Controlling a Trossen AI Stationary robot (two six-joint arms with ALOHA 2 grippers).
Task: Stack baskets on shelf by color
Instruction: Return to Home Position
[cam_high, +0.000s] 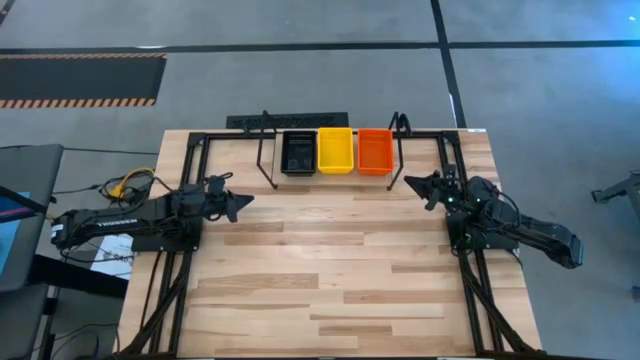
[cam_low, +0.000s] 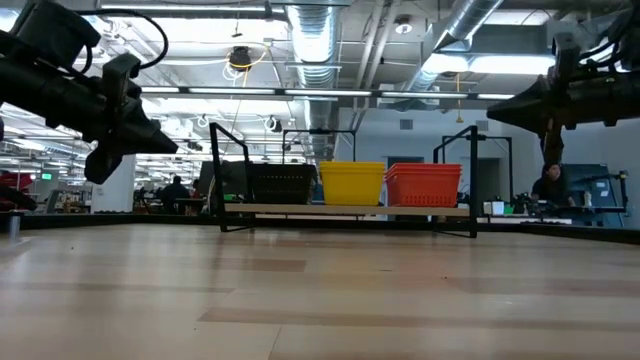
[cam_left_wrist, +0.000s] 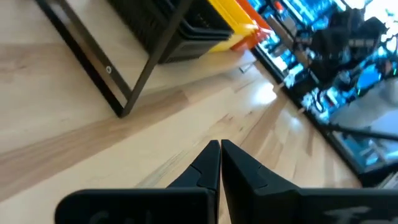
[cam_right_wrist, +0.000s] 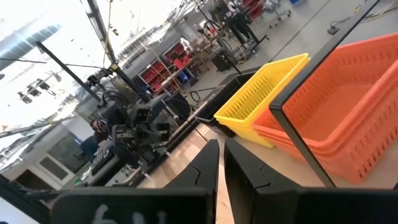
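The shelf (cam_high: 267, 158) stands at the table's far edge, a black rod rack with looped ends. On it rest side by side, on their bottoms, a stack of black baskets (cam_high: 298, 153), a stack of yellow baskets (cam_high: 335, 150) and a stack of red baskets (cam_high: 375, 150). My left gripper (cam_high: 243, 202) hovers left of the shelf, shut and empty, pointing toward the table's right. My right gripper (cam_high: 410, 182) hovers right of the shelf, pointing toward the left, its fingertips (cam_right_wrist: 221, 149) a narrow gap apart with nothing between them.
Black frame rails (cam_high: 190, 170) run along both sides of the table. The wooden tabletop (cam_high: 330, 260) between the arms and toward the near edge is bare. A dark strip (cam_high: 285, 121) lies behind the shelf. A person (cam_low: 548, 185) sits in the room beyond.
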